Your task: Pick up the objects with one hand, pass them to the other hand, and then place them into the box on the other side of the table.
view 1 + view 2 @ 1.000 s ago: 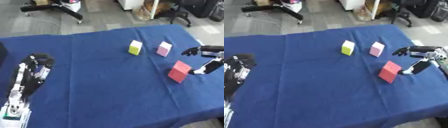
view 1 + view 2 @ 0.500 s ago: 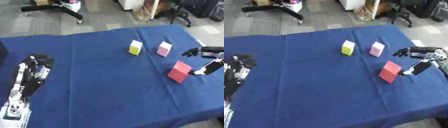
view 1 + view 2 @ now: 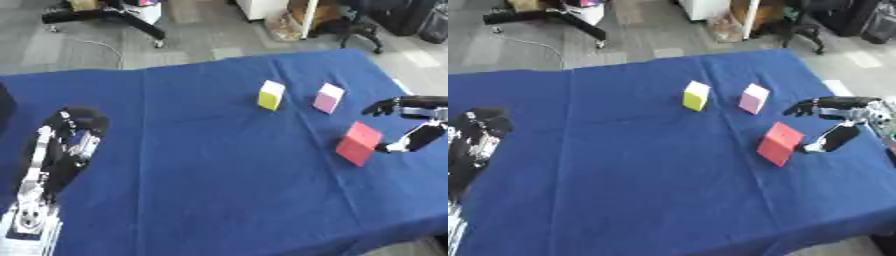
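A red block (image 3: 357,143) stands tilted on the blue table at the right. My right hand (image 3: 834,120) is open just right of it, with the thumb tip close to the block's right edge and the fingers spread above and apart from it. Further back stand a yellow-green block (image 3: 270,95) and a pink block (image 3: 328,97), side by side. My left hand (image 3: 66,145) rests at the left edge of the table, far from the blocks, fingers relaxed and holding nothing.
The blue cloth (image 3: 201,165) covers the whole table. A dark object (image 3: 3,102) shows at the far left edge. Beyond the table's back edge are a chair base (image 3: 105,15) and grey floor.
My right hand has shifted very slightly near the red block. The blocks and the left hand have not moved.
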Controlling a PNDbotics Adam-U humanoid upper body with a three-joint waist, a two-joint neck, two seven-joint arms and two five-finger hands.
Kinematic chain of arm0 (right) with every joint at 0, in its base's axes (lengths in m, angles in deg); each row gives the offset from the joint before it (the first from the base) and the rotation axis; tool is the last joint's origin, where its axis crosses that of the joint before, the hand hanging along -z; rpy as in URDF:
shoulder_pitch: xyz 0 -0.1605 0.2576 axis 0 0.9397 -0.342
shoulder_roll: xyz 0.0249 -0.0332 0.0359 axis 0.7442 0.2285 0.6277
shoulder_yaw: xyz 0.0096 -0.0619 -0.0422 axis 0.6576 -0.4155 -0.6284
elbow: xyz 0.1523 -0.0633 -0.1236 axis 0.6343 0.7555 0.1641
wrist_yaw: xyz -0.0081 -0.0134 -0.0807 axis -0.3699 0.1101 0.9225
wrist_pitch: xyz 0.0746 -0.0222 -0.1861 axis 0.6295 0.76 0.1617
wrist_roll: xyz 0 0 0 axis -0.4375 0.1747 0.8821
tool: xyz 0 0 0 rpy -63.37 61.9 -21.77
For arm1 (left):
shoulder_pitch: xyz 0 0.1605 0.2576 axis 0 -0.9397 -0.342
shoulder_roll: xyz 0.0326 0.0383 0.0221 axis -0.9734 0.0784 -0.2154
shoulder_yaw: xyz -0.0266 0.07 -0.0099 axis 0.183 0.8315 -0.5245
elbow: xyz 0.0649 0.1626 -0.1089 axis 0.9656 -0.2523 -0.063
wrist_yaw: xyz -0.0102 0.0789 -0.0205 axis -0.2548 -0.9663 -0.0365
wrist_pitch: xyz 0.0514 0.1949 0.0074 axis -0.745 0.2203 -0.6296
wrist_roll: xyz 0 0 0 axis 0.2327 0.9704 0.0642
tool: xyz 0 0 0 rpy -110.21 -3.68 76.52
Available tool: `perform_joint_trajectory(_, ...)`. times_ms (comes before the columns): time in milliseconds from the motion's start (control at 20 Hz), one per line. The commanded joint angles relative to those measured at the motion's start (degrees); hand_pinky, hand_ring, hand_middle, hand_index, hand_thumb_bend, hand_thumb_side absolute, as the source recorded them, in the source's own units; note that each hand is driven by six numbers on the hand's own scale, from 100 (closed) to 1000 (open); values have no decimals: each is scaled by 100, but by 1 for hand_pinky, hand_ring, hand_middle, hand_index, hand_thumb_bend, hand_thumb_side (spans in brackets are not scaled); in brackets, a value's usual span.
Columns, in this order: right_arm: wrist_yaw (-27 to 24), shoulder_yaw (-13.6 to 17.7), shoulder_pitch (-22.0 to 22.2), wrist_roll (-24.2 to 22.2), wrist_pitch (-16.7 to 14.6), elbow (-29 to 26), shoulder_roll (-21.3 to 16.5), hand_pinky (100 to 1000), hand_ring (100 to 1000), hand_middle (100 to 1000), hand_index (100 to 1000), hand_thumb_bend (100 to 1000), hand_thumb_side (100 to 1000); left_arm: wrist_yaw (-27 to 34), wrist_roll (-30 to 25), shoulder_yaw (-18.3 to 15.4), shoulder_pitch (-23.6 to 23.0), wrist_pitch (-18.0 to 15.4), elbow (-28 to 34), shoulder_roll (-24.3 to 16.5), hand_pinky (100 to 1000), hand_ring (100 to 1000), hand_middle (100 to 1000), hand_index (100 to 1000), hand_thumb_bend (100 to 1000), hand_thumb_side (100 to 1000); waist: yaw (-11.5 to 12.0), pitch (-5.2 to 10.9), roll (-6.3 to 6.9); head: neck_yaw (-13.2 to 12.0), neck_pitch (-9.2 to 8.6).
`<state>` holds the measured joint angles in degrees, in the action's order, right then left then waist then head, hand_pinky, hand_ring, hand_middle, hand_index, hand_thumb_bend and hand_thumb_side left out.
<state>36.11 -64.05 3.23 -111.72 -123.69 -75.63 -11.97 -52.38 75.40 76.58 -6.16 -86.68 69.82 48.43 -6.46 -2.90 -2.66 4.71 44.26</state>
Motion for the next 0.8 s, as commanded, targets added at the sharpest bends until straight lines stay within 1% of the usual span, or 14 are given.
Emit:
perform_joint_trajectory(50, 15, 12, -106, -1193, -1176, -13, -103, 870, 893, 915, 983, 355, 497, -13, -22, -26, 59, -7, 130, -107, 866, 594, 672, 662, 555, 629, 0, -50, -22, 13, -14)
perform_joint_trajectory(550, 29, -15, -146, -1259, -1196, 29, -11, 869, 892, 914, 982, 343, 493, -14, -19, -28, 54, -8, 133, -99, 866, 594, 672, 661, 555, 629, 16, -60, -24, 23, -14)
perform_joint_trajectory(700, 31, -32, -172, -1288, -1212, 35, 20, 869, 892, 913, 981, 333, 469, -14, -20, -27, 53, -10, 132, -96, 866, 595, 672, 661, 556, 630, 22, -62, -25, 25, -14)
perform_joint_trajectory(800, 30, -45, -189, -1312, -1223, 29, 37, 869, 892, 911, 979, 324, 436, -14, -22, -27, 53, -11, 132, -94, 866, 595, 672, 661, 556, 630, 26, -66, -27, 26, -14)
